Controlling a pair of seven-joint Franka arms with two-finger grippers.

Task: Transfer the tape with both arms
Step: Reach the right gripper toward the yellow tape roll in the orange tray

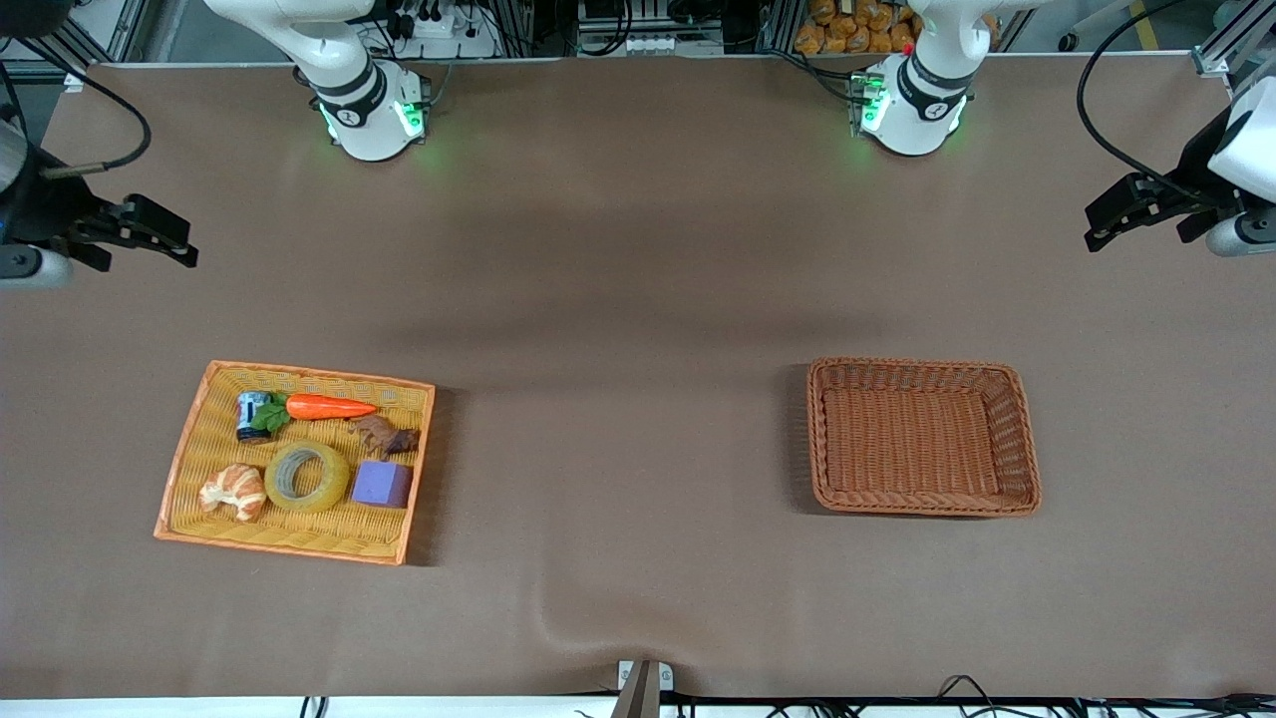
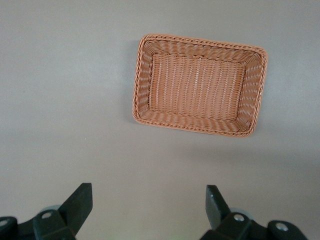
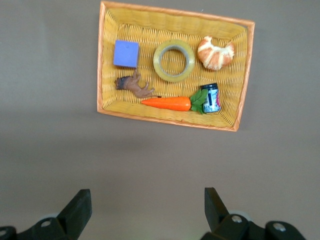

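The tape (image 1: 307,478), a yellowish ring with a grey core, lies flat in the orange-rimmed yellow tray (image 1: 319,377) toward the right arm's end of the table, between a croissant and a purple block. It also shows in the right wrist view (image 3: 174,61). My right gripper (image 1: 187,253) is open and empty, high over bare table at that end, apart from the tray; its wrist view shows the jaws wide apart (image 3: 147,210). My left gripper (image 1: 1095,237) is open and empty, over bare table at the left arm's end; its wrist view (image 2: 149,207) shows the same.
The tray also holds a croissant (image 1: 234,491), a purple block (image 1: 381,484), a carrot (image 1: 329,407), a small jar (image 1: 251,414) and a brown toy animal (image 1: 384,436). An empty brown wicker basket (image 1: 917,364) stands toward the left arm's end, also in the left wrist view (image 2: 200,42).
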